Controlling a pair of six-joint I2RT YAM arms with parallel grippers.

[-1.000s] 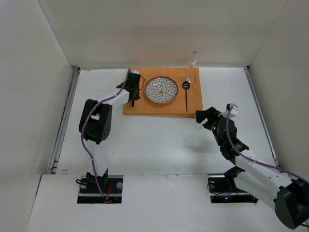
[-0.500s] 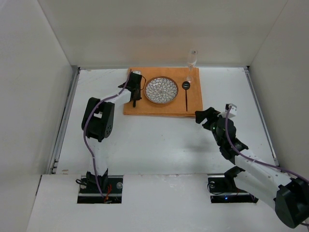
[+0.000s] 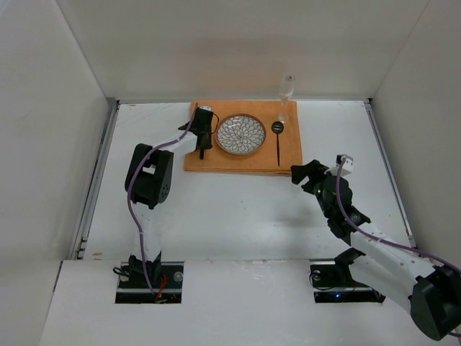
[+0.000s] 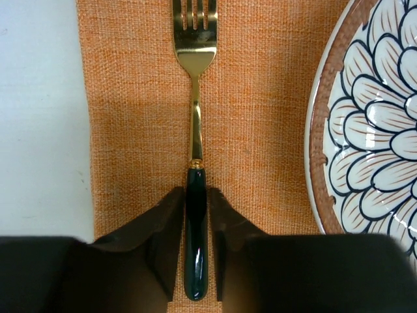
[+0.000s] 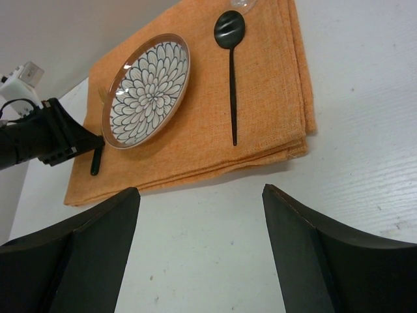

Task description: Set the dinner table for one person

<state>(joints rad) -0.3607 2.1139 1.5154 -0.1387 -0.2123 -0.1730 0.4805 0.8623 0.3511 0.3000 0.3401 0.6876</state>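
The dinner table [image 3: 238, 216] is a large white surface. An orange placemat [image 3: 238, 162] lies at its far middle, bearing a flower-patterned plate [image 3: 240, 134] and a black spoon [image 3: 278, 140] to the plate's right. A gold fork with a dark handle [image 4: 195, 130] lies flat on the mat left of the plate [image 4: 371, 130]. My left gripper [image 4: 195, 192] straddles the fork's handle, jaws slightly apart, with thin strips of mat showing on both sides. My right gripper [image 5: 201, 189] is wide open and empty, over bare table near the mat's near right corner [image 5: 287, 150].
A clear glass [image 3: 287, 90] stands at the mat's far right corner, behind the spoon. White walls close in the table on three sides, with metal rails [image 3: 97, 180] along the side edges. The left arm [image 3: 148, 176] reaches over the table's left half.
My left gripper has shifted slightly farther along the mat's left strip. The right arm has barely moved.
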